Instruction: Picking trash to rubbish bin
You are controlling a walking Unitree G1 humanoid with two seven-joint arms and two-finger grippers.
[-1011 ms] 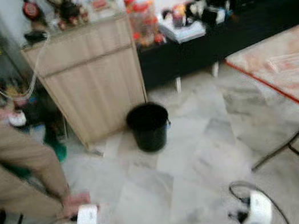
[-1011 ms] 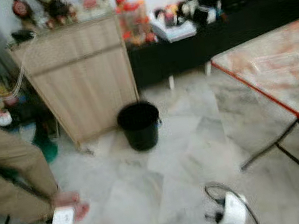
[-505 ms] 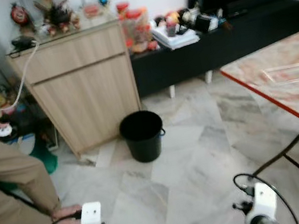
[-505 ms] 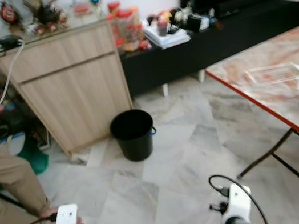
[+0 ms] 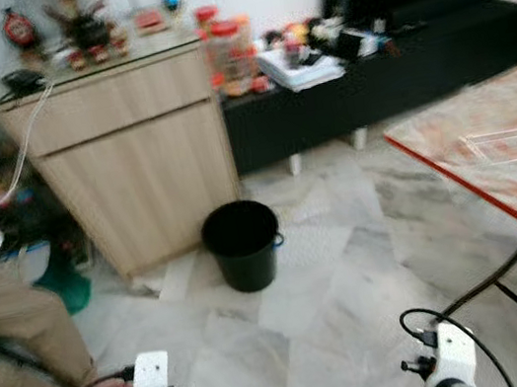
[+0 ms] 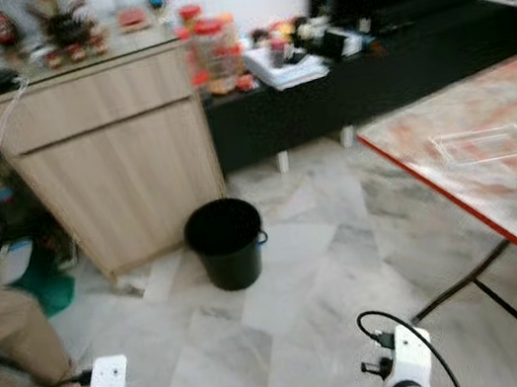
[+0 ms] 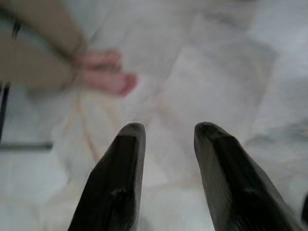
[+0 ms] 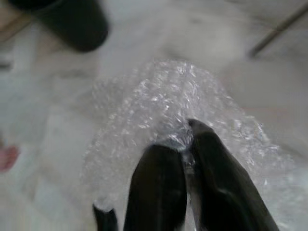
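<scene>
bin (image 5: 242,246) beside cabinet (image 5: 133,160) | right end effector (image 8: 187,154) clenched on bubble wrap (image 8: 163,106) | left end effector (image 7: 166,144) released | person's hand (image 7: 103,72) near

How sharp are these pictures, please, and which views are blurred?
Left and right eye views: motion blur softens the cabinet and bin. Left wrist view: fingers fairly sharp, floor soft. Right wrist view: bubble wrap glints, background bin out of focus.

Bin (image 5: 242,245) on floor before cabinet (image 5: 132,156); table (image 5: 492,152) right; person (image 5: 15,347) left.
</scene>
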